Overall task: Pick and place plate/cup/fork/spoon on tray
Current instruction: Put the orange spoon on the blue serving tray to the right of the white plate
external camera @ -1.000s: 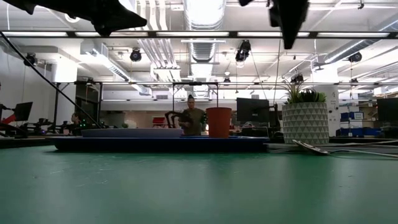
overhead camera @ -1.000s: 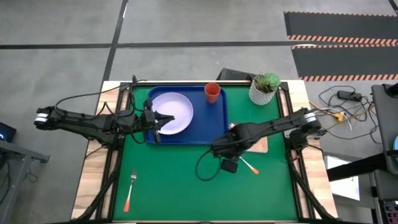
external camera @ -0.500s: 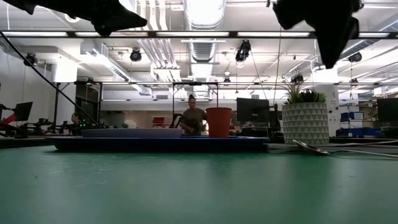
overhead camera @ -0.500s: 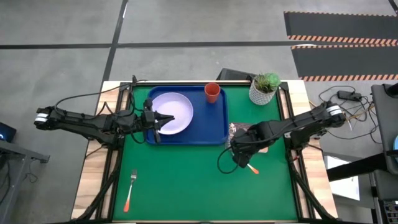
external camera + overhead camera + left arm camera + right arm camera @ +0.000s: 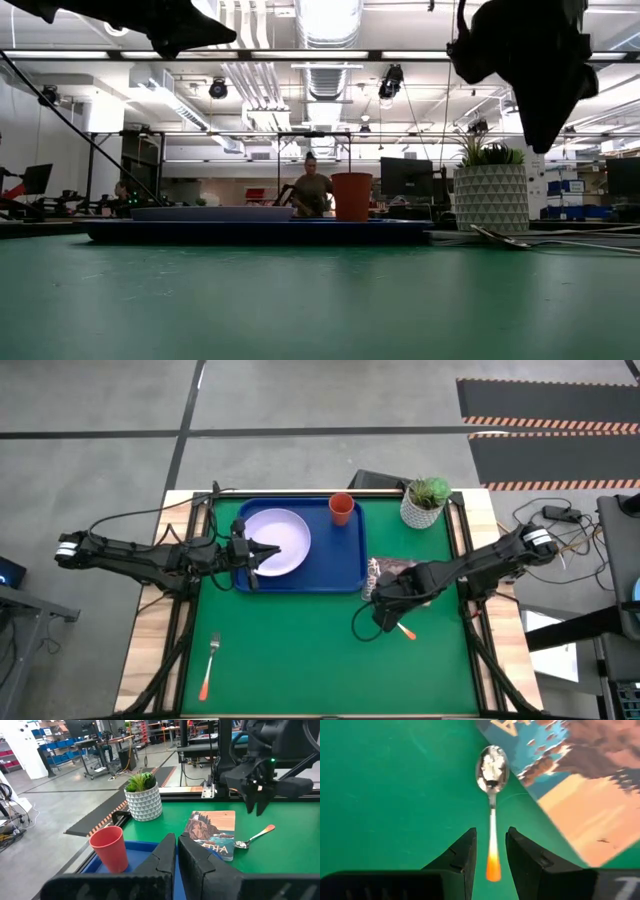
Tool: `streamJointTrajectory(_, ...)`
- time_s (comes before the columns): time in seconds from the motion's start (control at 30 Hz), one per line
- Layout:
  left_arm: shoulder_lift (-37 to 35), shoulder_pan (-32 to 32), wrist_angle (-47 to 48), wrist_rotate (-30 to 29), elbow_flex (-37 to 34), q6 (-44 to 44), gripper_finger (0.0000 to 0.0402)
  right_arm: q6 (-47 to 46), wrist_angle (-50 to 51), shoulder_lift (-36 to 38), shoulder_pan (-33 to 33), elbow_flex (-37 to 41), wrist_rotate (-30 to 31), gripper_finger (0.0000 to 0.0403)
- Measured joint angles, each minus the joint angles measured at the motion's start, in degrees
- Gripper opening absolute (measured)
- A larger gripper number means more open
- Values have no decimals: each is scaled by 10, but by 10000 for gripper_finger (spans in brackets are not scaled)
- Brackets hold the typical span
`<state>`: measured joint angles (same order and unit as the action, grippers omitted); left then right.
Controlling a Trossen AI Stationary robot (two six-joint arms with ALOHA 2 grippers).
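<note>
Spoon (image 5: 491, 800): straddled from above by the spread fingers of the right gripper (image 5: 490, 855), bowl touching a printed booklet (image 5: 570, 795). Potted plant (image 5: 425, 502) sited at 1 o'clock from the booklet. Left gripper (image 5: 176, 851): held over the plate on the tray (image 5: 275, 540), fingers pressed together.

a pale lavender-white plate (image 5: 277, 540) and an orange-red cup (image 5: 341, 508) are seen on a blue tray (image 5: 345, 565). the mat (image 5: 290, 650) is green. orange handles and silver metal are shown by the fork (image 5: 209, 667) and the spoon (image 5: 491, 802). a landscape in blue, brown and tan is printed on the booklet (image 5: 214, 832). a green plant is held in a white pot (image 5: 423, 507) patterned with triangles.
</note>
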<state>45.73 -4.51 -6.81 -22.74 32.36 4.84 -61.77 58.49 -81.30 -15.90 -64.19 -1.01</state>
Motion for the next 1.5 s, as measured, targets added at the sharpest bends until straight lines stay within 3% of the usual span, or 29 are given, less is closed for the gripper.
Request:
streamJointTrajectory(0.17, 0, 0, 0, 0, 0, 0, 1, -14, -59, -14, -7, 33, -12, 102)
streamJointTrajectory(0.5, 0, 0, 1, 0, 0, 0, 1, -6, -68, -87, -14, 53, -22, 133)
streamJointTrajectory(0.7, 0, 0, 0, 0, 0, 0, 1, 18, -69, -136, -14, 40, -22, 130)
streamJointTrajectory(0.93, 0, 0, -1, 0, -1, 0, 1, 33, -69, -165, -14, 33, -22, 106)
streamJointTrajectory(1.33, 0, 0, 0, 0, -2, 0, 1, 39, -78, -167, -14, 31, -34, 18)
streamJointTrajectory(1.5, 0, 0, 0, 0, -2, 0, 1, 47, -79, -165, -14, 30, -40, 11)
